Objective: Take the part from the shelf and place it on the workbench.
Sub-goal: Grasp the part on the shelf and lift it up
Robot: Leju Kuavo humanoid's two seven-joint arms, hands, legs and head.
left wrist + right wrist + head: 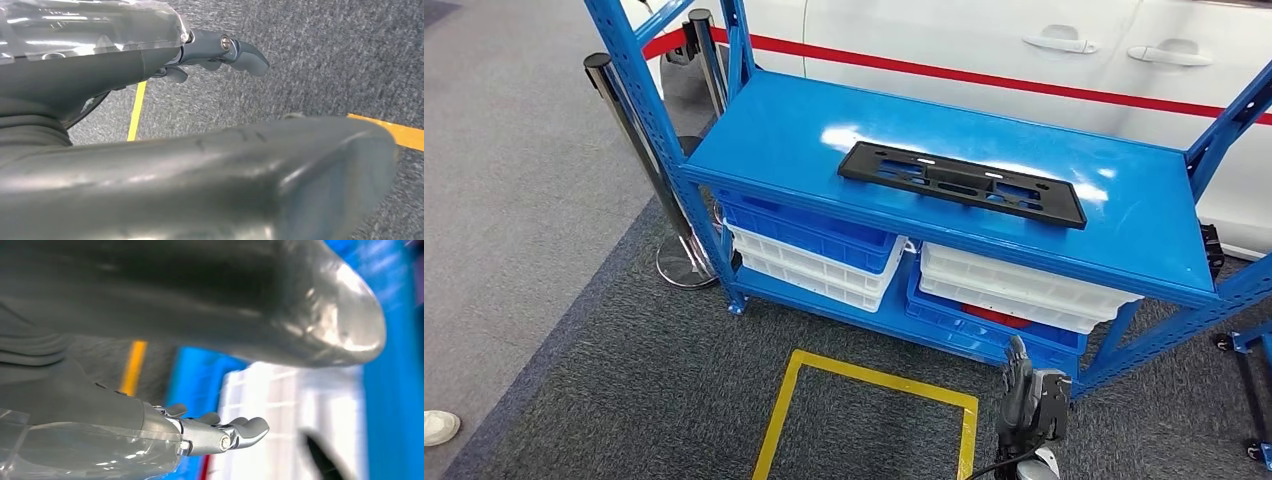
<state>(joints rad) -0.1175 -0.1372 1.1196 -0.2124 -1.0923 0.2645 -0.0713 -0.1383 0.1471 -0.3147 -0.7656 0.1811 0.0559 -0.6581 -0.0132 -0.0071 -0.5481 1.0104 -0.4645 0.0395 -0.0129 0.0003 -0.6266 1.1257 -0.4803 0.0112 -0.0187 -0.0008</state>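
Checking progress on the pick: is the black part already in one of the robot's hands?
No, the black part lies flat on the blue shelf, and the right hand hangs low, apart from it.

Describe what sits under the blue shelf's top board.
Under the top board are stacked white crates and blue crates. Something red shows between the right-hand ones; their contents are hidden.

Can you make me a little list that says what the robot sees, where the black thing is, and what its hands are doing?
part: long flat black plastic part, lying on the blue shelf top, untouched
under it: white bins and blue bins on the lower level
right hand: low in front of the shelf, holding nothing
left hand: over grey carpet, holding nothing
floor: yellow tape square
behind: white car behind a red barrier belt
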